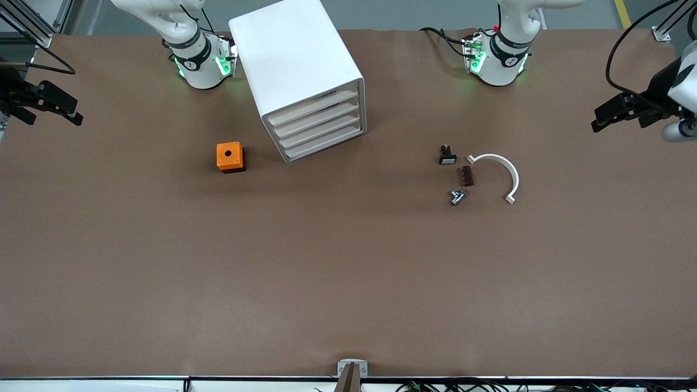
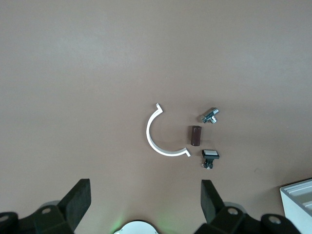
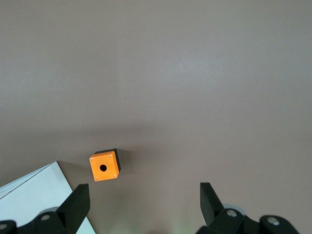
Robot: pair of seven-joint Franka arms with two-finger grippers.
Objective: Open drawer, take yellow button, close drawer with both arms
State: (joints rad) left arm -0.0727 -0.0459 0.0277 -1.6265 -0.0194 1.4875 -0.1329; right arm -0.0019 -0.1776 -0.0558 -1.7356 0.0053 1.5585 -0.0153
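Drawers (image 1: 318,126) sit closed, well apart from both released claws: left claw (image 1: 615,111); right claw (image 1: 52,106).

Both arms are glossy white with rounded joints, each ringed by a black band and lit green at the base. Black cables trail from them. The left claw (image 1: 618,113) and the right claw (image 1: 52,106) are matte black, with blunt wedge fingers (image 2: 78,200) and small screws.
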